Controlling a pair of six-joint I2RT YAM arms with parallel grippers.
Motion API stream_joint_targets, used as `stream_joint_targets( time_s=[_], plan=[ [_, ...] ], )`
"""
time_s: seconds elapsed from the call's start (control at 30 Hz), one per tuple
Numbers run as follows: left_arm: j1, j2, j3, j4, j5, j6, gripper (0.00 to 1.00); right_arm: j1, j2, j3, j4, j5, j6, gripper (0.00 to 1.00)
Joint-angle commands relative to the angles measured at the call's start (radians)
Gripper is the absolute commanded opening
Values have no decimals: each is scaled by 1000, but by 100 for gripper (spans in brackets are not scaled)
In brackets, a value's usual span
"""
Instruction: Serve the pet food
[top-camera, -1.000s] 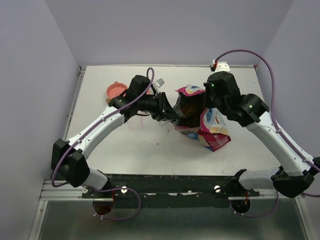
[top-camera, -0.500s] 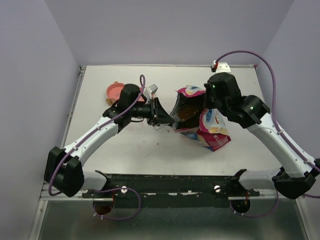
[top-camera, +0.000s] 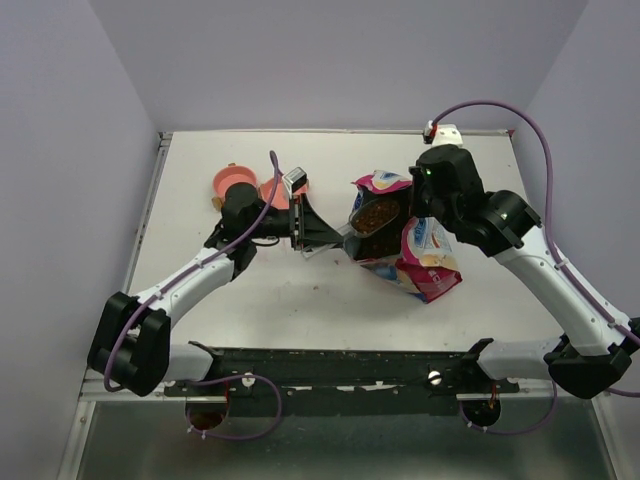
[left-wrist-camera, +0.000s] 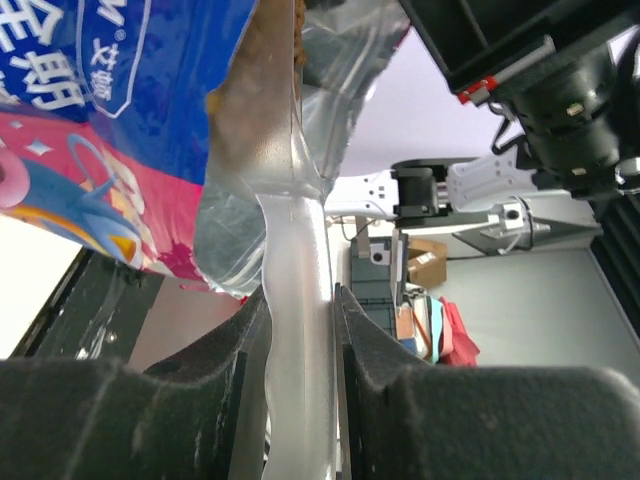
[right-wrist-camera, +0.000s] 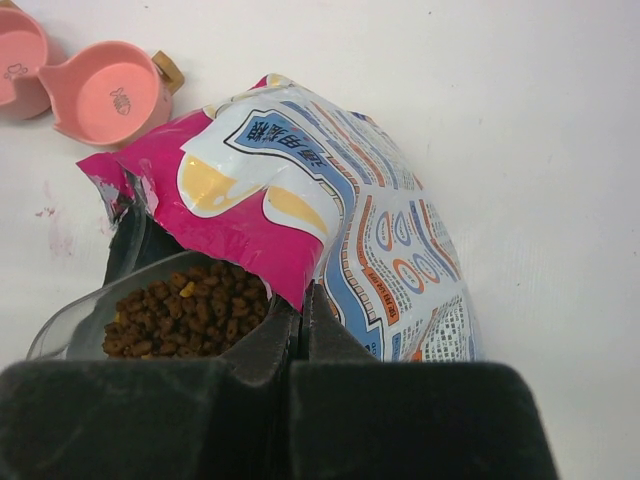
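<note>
The pet food (right-wrist-camera: 185, 310) fills a clear plastic scoop (right-wrist-camera: 70, 325) at the open mouth of the pink printed bag (right-wrist-camera: 300, 190). From above, the brown kibble (top-camera: 375, 215) shows inside the bag's open mouth. My left gripper (left-wrist-camera: 300, 300) is shut on the scoop's clear handle (left-wrist-camera: 295, 230), left of the bag (left-wrist-camera: 90, 110). In the top view the left gripper (top-camera: 318, 232) points right, level with the table. My right gripper (right-wrist-camera: 303, 295) is shut on the bag's upper edge, holding the mouth open, and it sits above the bag (top-camera: 412, 212).
Two pink bowls (right-wrist-camera: 110, 100) (right-wrist-camera: 15, 60) stand side by side at the back left of the table, behind my left arm (top-camera: 235, 183). A few stray bits lie on the white tabletop (top-camera: 315, 290). Walls close in the table's edges.
My left arm has drawn back to the left, pulling the scoop out of the bag's dark mouth; the kibble in it now shows. The right gripper and the bag have stayed put.
</note>
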Motion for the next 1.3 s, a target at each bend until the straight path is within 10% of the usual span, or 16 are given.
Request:
stream_joint_targets(
  time_s=[0.0,0.3,1.27],
  plan=[
    [20,33,-77,498,60,-201,0,6,-42,64,54,37,-6,0],
    [20,103,-51,638,108,-234,0,6,-30,90,40,37,-7,0],
    [245,-190,-63,291,91,-214,0,8,-31,71,46,-6,-13,0]
  ],
)
